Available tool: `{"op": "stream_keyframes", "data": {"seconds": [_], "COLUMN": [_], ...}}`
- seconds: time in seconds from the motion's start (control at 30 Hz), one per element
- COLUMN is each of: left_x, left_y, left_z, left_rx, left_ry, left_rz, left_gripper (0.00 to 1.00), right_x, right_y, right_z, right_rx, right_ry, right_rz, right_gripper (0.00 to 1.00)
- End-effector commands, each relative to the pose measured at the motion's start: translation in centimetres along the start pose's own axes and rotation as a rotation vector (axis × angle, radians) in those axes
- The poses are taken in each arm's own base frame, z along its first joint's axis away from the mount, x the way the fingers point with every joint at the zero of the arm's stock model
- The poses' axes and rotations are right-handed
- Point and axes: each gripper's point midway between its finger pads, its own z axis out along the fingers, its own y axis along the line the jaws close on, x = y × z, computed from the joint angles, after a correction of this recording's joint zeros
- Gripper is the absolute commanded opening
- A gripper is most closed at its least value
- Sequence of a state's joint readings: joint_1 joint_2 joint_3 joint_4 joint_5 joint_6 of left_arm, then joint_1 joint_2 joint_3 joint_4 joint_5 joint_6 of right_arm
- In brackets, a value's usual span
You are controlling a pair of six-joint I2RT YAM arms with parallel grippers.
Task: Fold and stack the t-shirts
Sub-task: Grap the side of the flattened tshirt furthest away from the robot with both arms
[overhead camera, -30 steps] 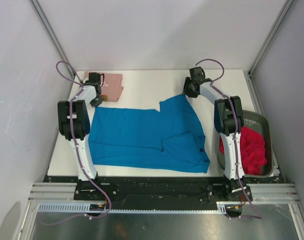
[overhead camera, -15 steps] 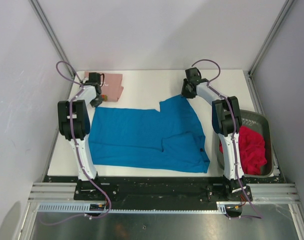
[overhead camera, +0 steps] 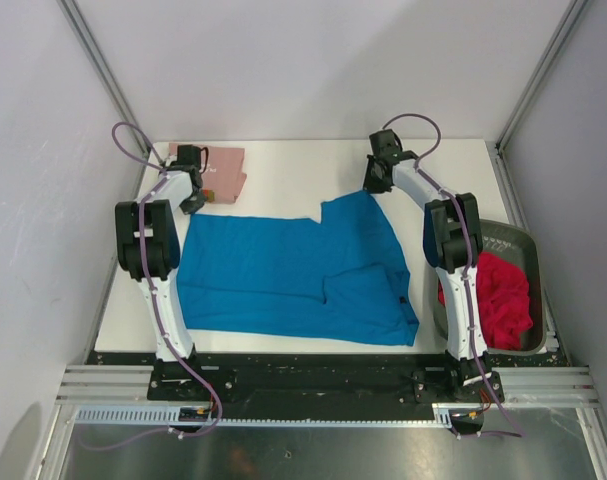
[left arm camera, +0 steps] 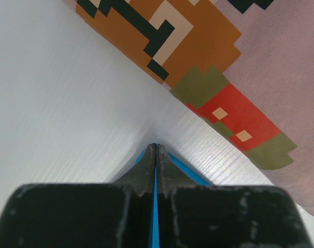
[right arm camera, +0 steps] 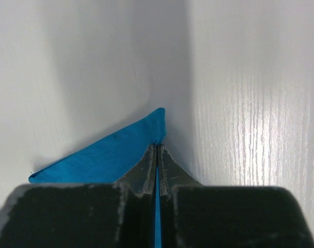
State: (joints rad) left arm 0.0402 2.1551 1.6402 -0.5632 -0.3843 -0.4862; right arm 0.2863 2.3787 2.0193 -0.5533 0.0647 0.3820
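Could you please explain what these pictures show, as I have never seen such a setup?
These are two robot arms bolted to a white table. The overhead view looks down from behind them. The other two views come from a camera on each wrist, looking along its fingers. A blue shirt lies spread out, a folded pink shirt sits far left, and a red shirt is crumpled in a grey basket. The left gripper and right gripper each pinch a far corner of the blue shirt.

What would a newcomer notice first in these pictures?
A blue t-shirt lies spread across the middle of the table, and the left gripper and right gripper each pinch a far corner of it. A red t-shirt is bunched in the basket at the right; a folded pink t-shirt lies far left.
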Motion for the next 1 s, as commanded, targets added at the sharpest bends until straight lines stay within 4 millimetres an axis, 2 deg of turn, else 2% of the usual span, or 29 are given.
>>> {"op": "stream_keyframes", "data": {"seconds": [0.0,0.17,0.47,0.67,0.97], "left_x": [-3.2,-3.9,-4.2,-5.1,-6.2], "left_y": [-0.5,-0.5,-0.7,-1.1,-2.3], "left_z": [-1.8,-2.5,-3.4,-4.0,-3.4], "left_rx": [0.038,0.067,0.155,0.216,0.26], "left_ry": [-0.079,-0.101,-0.113,-0.121,-0.126], "left_rz": [-0.021,-0.047,-0.079,-0.108,-0.134], "left_gripper": [0.0,0.0,0.0,0.0,0.0], "right_x": [-4.1,-3.7,-2.4,-4.5,-7.4], "right_y": [0.7,0.8,0.2,-0.6,-0.7], "right_z": [-4.6,-6.3,-9.5,-10.8,-9.7], "right_rx": [-0.01,-0.019,-0.035,-0.031,-0.024], "right_ry": [-0.101,-0.098,-0.118,-0.165,-0.208], "right_rz": [-0.004,0.003,0.028,0.046,0.031], "right_gripper": [0.0,0.0,0.0,0.0,0.0]}}
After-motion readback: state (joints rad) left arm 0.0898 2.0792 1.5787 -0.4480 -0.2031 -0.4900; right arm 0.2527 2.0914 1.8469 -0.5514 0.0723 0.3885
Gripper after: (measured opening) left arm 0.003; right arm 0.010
